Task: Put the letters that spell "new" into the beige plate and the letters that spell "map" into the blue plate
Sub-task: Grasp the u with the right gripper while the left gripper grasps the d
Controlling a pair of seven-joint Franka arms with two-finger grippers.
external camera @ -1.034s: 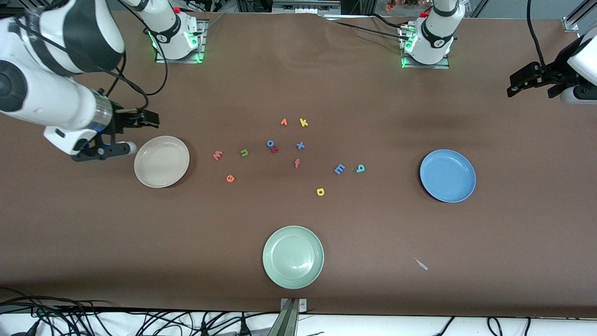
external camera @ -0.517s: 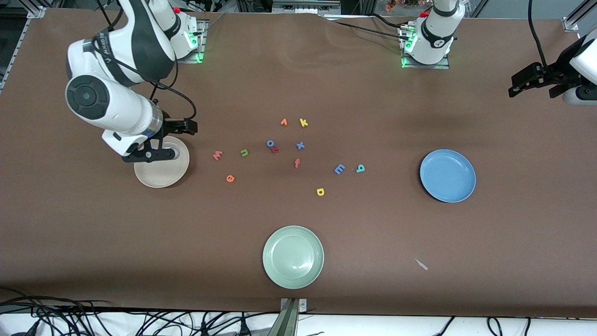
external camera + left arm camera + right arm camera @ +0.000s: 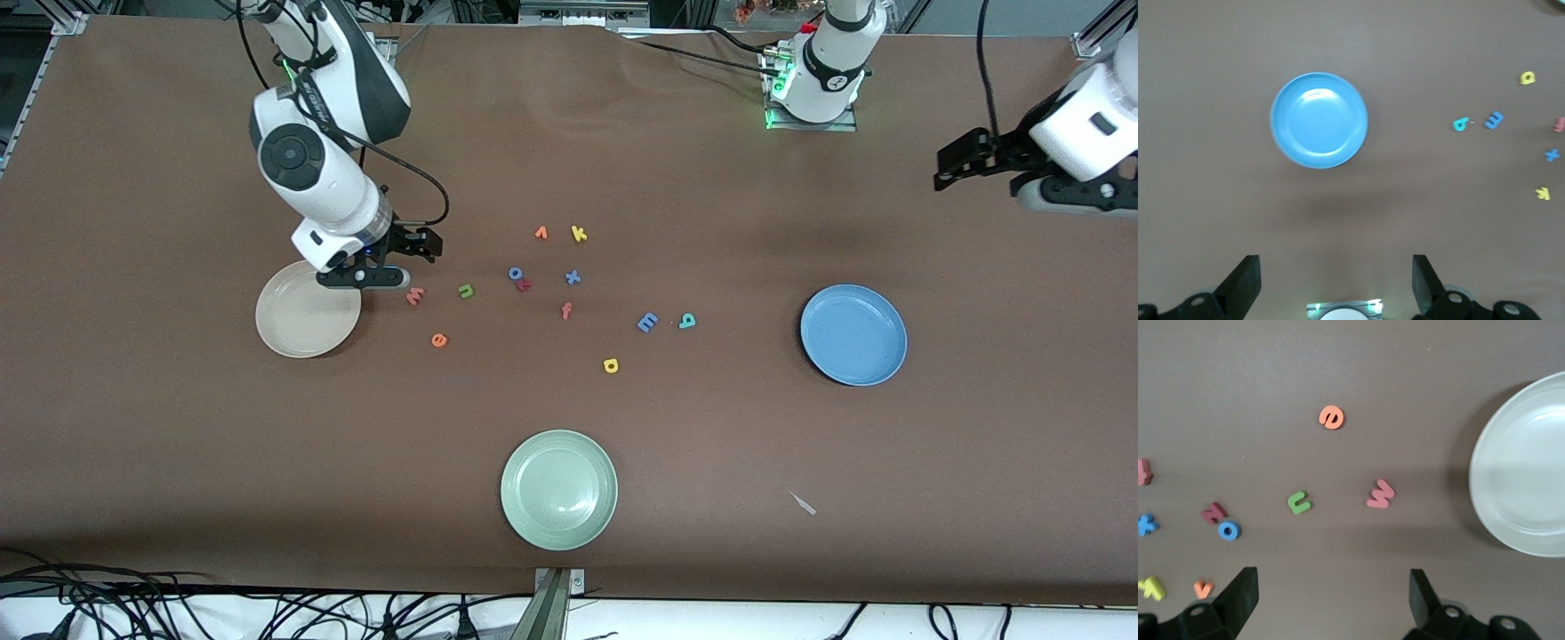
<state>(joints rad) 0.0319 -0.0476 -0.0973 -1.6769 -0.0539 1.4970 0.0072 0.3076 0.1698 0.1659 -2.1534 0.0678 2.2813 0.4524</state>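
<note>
Lying beside open right jaws: "w" [image 3: 415, 296] (untouched)

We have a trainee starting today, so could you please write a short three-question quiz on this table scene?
1. True or false: the beige plate already holds a letter.
2. Which letter lies nearest the blue plate? A) teal "p" B) yellow "k" C) orange "e"
3. Fill in: the right claw hangs open above the pinkish-red "___".

Key: 1 false; 2 A; 3 w.
</note>
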